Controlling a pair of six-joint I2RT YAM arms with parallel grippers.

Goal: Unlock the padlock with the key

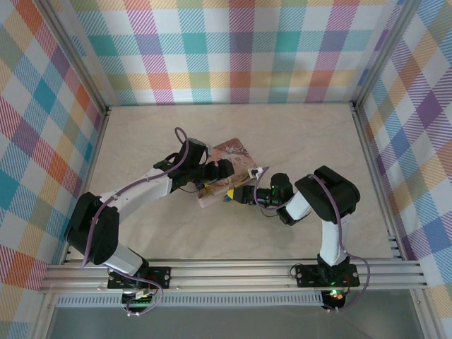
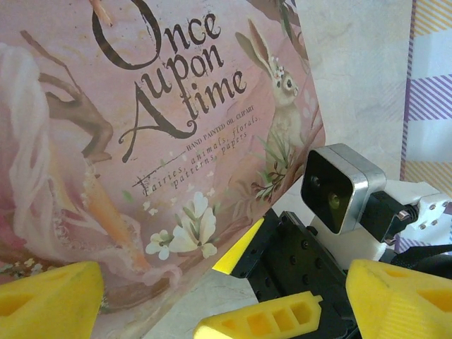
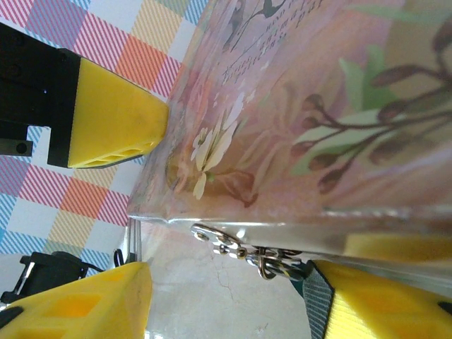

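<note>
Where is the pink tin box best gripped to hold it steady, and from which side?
Pinch the pink tin box by its thin edge, across lid and bottom, near a corner, coming from the side away from the metal hasp. The box is flat and broad, so probably only its thickness can be pinched, and the hasp wall should stay free for unlocking.

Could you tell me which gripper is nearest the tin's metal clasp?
The right gripper, its yellow fingers flanking the clasp; the left gripper faces the printed lid.
</note>
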